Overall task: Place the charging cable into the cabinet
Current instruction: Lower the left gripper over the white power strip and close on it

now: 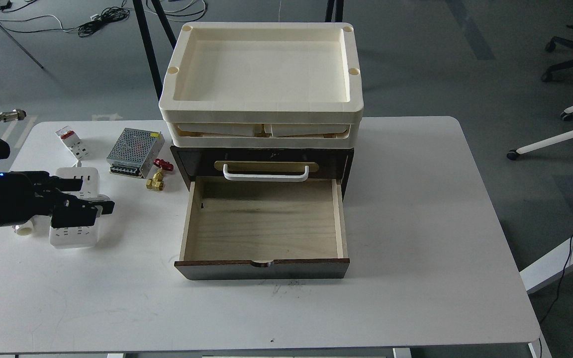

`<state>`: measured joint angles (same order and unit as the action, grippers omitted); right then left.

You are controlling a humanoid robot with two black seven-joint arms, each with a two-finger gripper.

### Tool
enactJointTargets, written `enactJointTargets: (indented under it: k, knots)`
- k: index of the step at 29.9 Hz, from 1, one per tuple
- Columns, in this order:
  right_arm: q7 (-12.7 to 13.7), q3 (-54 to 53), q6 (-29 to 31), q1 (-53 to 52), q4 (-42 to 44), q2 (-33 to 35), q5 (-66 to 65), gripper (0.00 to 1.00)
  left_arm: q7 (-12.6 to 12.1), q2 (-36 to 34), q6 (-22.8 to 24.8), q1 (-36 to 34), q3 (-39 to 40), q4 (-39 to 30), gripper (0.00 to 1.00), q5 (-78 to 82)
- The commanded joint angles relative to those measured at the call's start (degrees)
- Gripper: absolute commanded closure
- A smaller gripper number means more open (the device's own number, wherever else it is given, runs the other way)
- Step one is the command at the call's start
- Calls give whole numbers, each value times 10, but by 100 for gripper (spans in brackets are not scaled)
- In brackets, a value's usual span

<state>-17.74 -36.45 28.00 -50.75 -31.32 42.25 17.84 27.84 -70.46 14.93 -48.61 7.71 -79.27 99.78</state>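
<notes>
The charging cable (74,233), a white power strip with its cord coiled round the middle, lies flat on the white table (416,199) at the left. My left gripper (92,197) comes in from the left and hovers over the strip's middle. Its two fingers (87,213) stand apart, one on each side of the coiled cord. The dark brown cabinet (182,161) stands at the table's middle. Its light plywood drawer (264,223) is pulled out toward me and is empty. The upper drawer with the white bar handle (265,173) is closed. My right gripper is out of view.
Stacked cream plastic trays (261,74) sit on the cabinet. A white-and-red breaker (71,141) lies behind the strip; a perforated metal power supply box (135,151) and a brass valve with a red handle (157,176) lie between the strip and the cabinet. A small white part (23,227) lies by my left arm.
</notes>
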Motion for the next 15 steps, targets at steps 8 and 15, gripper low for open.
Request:
enactJointTargets:
  k: [8, 15]
  knots:
    - [0, -1, 0, 0, -1, 1, 0, 1, 2, 138, -18, 1, -2, 212, 0, 86]
    - [-1, -1, 0, 2, 0, 1, 0, 1, 2, 169, -18, 0, -3, 261, 1, 148]
